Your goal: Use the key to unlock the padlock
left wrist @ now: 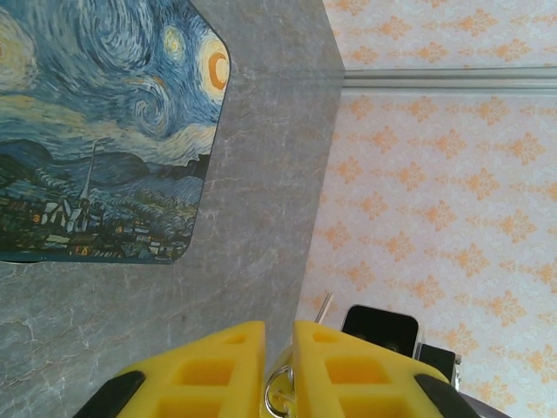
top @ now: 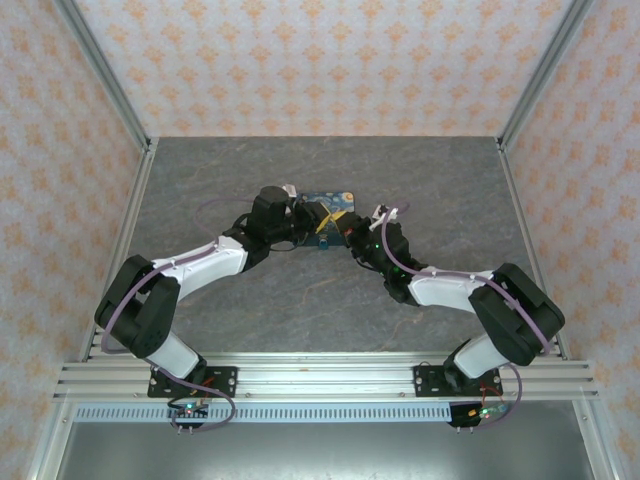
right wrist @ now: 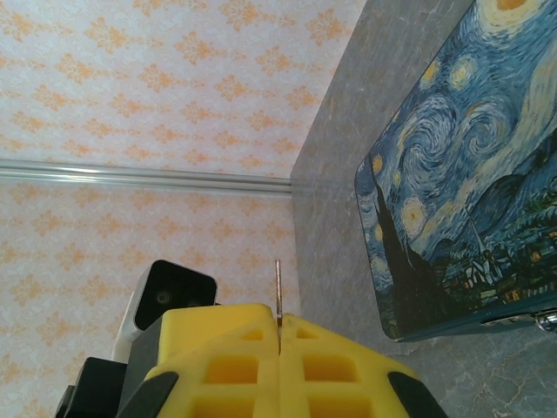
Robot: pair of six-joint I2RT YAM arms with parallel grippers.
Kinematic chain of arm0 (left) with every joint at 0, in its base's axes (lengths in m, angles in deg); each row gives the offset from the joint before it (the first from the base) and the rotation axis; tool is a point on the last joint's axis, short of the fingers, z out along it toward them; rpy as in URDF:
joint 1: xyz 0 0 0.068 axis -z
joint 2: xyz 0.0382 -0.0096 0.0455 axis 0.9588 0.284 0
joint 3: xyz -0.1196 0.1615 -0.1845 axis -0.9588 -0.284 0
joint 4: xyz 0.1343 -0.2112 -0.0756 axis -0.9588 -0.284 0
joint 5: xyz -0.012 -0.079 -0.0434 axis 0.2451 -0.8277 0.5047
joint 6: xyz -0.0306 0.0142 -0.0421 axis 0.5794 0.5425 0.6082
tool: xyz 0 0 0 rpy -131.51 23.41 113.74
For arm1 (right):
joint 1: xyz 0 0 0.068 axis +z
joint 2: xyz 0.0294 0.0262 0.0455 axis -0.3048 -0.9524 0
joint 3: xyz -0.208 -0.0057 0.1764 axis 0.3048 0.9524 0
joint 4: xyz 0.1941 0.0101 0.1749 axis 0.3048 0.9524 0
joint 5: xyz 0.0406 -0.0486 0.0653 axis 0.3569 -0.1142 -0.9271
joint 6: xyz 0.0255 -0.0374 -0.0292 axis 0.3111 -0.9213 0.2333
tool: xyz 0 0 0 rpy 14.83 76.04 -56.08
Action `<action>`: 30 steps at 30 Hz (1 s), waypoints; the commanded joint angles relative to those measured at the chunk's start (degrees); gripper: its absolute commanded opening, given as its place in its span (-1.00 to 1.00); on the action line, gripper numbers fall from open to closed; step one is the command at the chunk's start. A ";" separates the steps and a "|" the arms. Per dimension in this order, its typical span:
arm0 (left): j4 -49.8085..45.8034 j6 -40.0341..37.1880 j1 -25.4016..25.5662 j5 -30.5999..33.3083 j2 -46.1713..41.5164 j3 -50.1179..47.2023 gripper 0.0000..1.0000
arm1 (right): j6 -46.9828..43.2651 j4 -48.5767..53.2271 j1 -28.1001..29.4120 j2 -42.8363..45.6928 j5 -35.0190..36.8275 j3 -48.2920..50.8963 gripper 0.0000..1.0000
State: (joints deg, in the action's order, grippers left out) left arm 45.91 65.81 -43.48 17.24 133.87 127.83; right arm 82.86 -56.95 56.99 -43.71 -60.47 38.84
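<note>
Right gripper (right wrist: 279, 327) is clamped on the key (right wrist: 278, 287), left gripper (left wrist: 278, 331) closing on it to take it over; insertion and turning apparently remain.

The key (right wrist: 278, 287) is a thin, straight silver blade. Its base is pinched in the right gripper (right wrist: 279, 329), jaws pressed tight together, and its tip points left across the scene. The key's ring barely shows: a silver loop, sitting in the narrow gap of the left gripper (left wrist: 278, 348).
</note>
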 commanded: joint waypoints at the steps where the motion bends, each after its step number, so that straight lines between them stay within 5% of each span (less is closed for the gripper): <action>1: 1.95 0.67 0.47 1.85 0.96 0.75 -0.74 | 0.25 -2.67 0.39 0.89 0.55 0.81 -1.00; 12: 2.69 0.89 0.91 2.21 1.49 1.24 -1.00 | 0.49 -3.38 0.39 0.41 0.04 0.65 -0.99; 15: 2.98 -0.29 0.87 2.10 1.43 1.48 -1.00 | 0.17 -3.68 0.07 1.74 0.65 1.80 -0.12; 18: 0.72 -4.05 0.55 1.71 0.62 2.59 -1.00 | -0.87 -1.02 -1.54 5.71 1.10 4.85 0.21; 23: -3.76 -13.31 -0.78 -1.15 -0.65 5.21 -1.00 | -4.20 6.88 -6.19 15.48 0.27 9.29 0.24; 30: -1.53 -20.83 -3.34 -10.52 0.42 6.55 -1.00 | -14.35 13.29 -10.54 20.25 -10.74 6.01 0.16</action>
State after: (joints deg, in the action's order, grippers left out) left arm 43.13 50.46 -45.93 12.28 134.50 132.84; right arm 75.01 -46.79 47.05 -23.52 -64.61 47.32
